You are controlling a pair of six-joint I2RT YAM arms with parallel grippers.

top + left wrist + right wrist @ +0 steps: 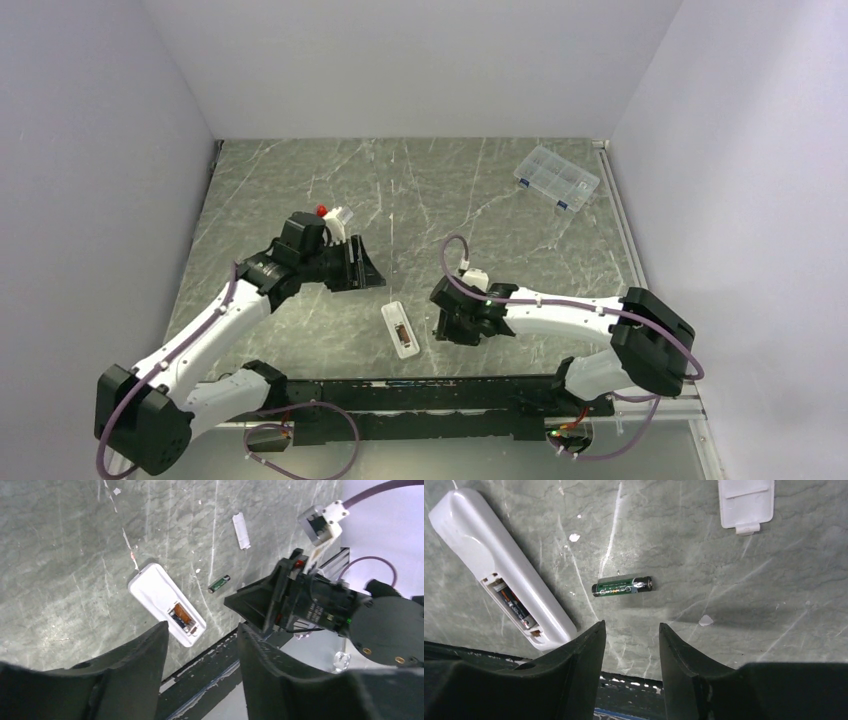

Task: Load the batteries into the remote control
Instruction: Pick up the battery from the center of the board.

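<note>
The white remote control lies near the table's front edge, back side up, with its compartment uncovered. A dark battery rests inside that compartment. Another blackish-green battery lies loose on the table to the right of the remote, also seen from the left wrist. My right gripper hovers open just short of this loose battery, nothing between its fingers. My left gripper is open and empty, above and behind the remote. From above, the left gripper sits up-left of the remote and the right gripper beside it.
The remote's white battery cover lies flat on the table beyond the loose battery, also visible in the left wrist view. A clear compartmented box stands at the back right. The black front rail runs close below the remote.
</note>
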